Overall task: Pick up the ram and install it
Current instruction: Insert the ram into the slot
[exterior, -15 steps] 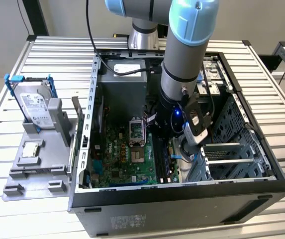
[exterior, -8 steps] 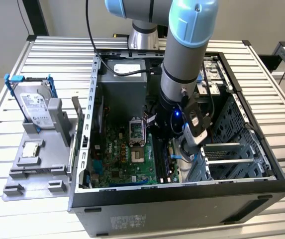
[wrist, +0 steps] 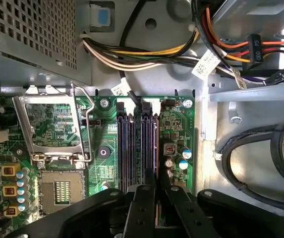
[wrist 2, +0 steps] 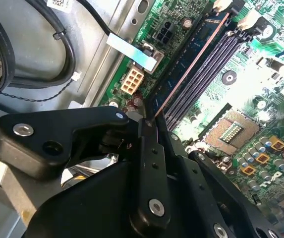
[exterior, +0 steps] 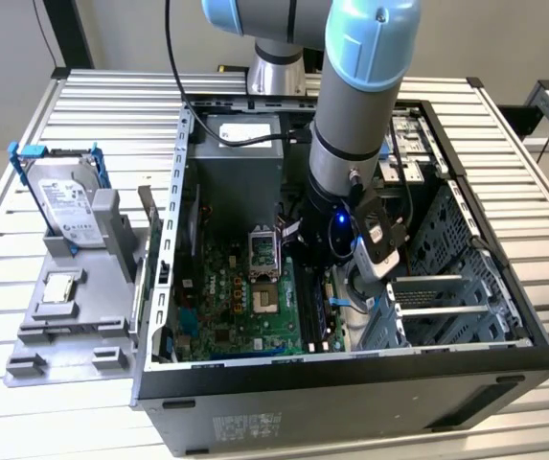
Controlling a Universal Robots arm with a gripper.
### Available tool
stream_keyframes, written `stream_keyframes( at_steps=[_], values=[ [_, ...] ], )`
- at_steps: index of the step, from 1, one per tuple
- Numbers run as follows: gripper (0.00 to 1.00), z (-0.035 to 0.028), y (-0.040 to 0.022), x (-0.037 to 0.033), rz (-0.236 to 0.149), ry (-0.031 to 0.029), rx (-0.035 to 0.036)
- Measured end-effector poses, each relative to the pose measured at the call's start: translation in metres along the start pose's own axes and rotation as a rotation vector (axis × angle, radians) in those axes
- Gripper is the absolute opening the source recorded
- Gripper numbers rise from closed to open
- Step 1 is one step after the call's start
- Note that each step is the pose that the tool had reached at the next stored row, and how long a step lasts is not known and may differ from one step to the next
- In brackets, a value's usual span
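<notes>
While reaching into the open computer case [exterior: 255, 402], the gripper [wrist 2: 151, 130] is pinching the ram [wrist 2: 191, 62] edgewise, pressing it into the motherboard's [wrist: 176, 124] slot.

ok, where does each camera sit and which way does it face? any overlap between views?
Exterior view: off the arm, above, looking down into the open PC case; arm and gripper inside it.
First wrist view: on the wrist, facing the motherboard along its black slots; gripper in the foreground.
Second wrist view: on the wrist, oblique across the slots; gripper at the end of the ram.
Shared: both wrist views show the slots, CPU socket and fingers.
</notes>
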State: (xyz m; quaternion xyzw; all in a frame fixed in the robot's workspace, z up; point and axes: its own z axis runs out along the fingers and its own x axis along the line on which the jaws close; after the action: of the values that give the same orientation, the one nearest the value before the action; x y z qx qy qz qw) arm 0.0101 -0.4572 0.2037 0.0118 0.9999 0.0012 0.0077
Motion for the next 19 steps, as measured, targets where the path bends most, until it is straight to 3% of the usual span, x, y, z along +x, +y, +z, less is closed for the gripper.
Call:
stream_keyframes(
  at_steps=[3, 4, 8, 17, 19],
  values=[
    [0.00, 0.0000, 0.0000, 0.0000, 0.000, 0.0005, -0.0001],
    [1.00, 0.0002, 0.0001, 0.0001, 0.000, 0.0011, -0.0009],
    [1.00, -0.0002, 0.0000, 0.0000, 0.000, 0.0015, 0.0001],
    [1.00, -0.0402, 0.0003, -0.0007, 0.002, 0.0018, -0.0001],
    [1.00, -0.0443, 0.0004, -0.0008, 0.002, 0.0018, 0.0000]
  ],
)
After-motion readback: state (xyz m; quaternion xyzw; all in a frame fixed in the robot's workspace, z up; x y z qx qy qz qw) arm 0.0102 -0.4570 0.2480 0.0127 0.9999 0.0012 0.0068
